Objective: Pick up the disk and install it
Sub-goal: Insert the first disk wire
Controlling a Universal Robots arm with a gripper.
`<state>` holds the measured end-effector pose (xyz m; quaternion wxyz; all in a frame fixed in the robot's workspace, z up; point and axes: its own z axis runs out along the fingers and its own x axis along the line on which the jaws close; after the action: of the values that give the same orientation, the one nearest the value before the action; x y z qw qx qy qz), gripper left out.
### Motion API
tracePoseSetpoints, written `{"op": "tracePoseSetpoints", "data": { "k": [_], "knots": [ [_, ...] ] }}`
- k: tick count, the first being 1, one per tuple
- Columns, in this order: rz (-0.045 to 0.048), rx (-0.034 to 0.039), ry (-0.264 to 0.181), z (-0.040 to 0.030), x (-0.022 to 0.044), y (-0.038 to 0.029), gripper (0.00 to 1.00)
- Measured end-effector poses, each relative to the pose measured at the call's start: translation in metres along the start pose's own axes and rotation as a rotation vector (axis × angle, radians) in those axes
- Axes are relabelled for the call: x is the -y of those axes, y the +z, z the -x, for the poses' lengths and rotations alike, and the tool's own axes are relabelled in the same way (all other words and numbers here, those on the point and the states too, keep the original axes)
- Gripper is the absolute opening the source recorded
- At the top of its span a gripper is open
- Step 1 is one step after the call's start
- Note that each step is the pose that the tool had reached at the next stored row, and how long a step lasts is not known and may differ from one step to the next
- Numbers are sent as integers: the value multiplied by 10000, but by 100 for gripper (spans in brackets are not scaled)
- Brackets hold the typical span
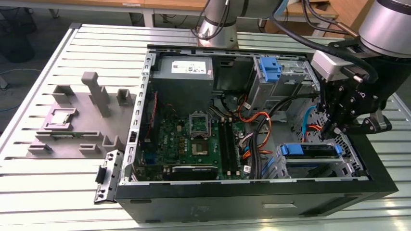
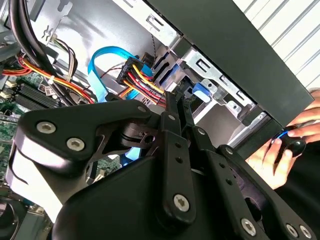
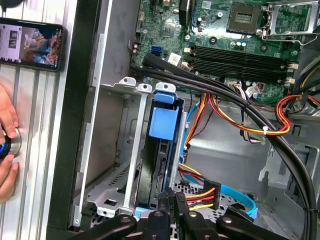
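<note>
One open computer case (image 1: 257, 202) lies on its side on a slatted metal table (image 1: 38, 178), with wooden desks beyond the table's far edge. At the exterior view's left, near the table's left edge, sits a grey fixture tray (image 1: 77, 120) with upright posts. Inside the case, the green motherboard (image 1: 192, 139) covers the middle, with loose orange and black cables to its right.

At the case's near right corner the disk (image 1: 310, 150) sits in the metal drive cage (image 1: 314, 166), blue carrier tab at its left end. It stands on edge, its long axis running along the case's front edge. In the first wrist view the disk (image 3: 157, 165) stands edge-on in its slot between the cage rails.

Over that corner hangs the gripper (image 1: 335, 129), just above the disk and apart from it. Its black fingers (image 3: 172, 202) are nearly closed, most likely holding something thin. A person's hand (image 3: 6, 150) rests on the table outside the case wall, beside a phone (image 3: 32, 44).
</note>
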<state>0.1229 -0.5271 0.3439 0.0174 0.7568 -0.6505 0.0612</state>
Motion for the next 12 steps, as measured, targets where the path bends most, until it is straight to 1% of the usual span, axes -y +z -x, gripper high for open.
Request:
{"op": "tracePoseSetpoints", "data": {
  "k": [4, 5, 9, 12],
  "knots": [
    [4, -2, 32, 0, 0, 1, 17],
    [14, -3, 124, 2, -2, 4, 17],
    [94, -43, 803, 2, -6, 12, 17],
    [100, -45, 864, -8, -8, 21, 17]
  ]
}}
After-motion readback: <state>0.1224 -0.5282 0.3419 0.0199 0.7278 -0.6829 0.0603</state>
